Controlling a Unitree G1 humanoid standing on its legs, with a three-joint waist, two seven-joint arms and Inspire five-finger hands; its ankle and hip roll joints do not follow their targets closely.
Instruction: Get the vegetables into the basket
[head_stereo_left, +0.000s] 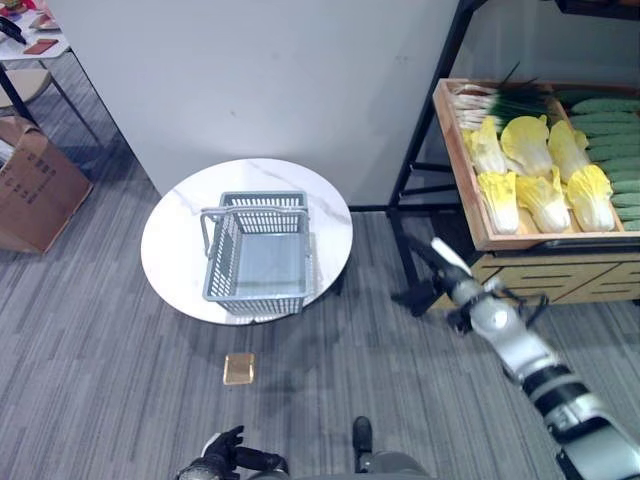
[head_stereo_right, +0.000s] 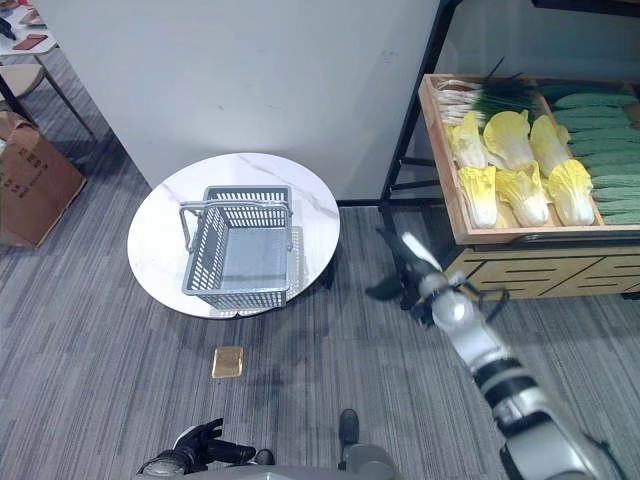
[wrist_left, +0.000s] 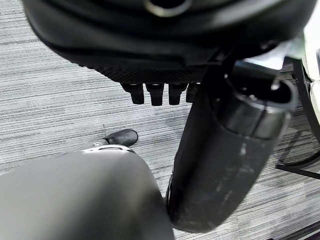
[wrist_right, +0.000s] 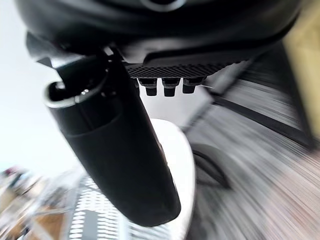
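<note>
- Right hand (head_stereo_left: 437, 272) is up in the air at about 4 o'clock from the table (head_stereo_left: 170, 245), between it and the shelf (head_stereo_left: 520, 240). Fingers are straight and spread, thumb sticking out, nothing in it.
- Left hand (head_stereo_left: 222, 452) hangs low at 6 o'clock, over the carpet. Its wrist cam shows the fingers (wrist_left: 156, 93) fairly relaxed, and it's holding nothing.
- Veggies are all in the wooden shelf tray at 3 o'clock: cabbages (head_stereo_left: 540, 170) in the middle, mostly with their long axes running from 12 to 6, yellow leafy ends toward 12 on the front ones.
- Cucumbers (head_stereo_left: 610, 135) are stacked on the far right, lying roughly 9 to 3.
- Scallions (head_stereo_left: 490, 102) are at the back left of the tray, white ends pointing to 9.
- Basket (head_stereo_left: 258, 250) sits on the round table, handles (head_stereo_left: 255, 212) up, long axis 12 to 6, with no veggies inside.
- Small tan square (head_stereo_left: 238, 368) lies on the floor just at 6 from the table.
</note>
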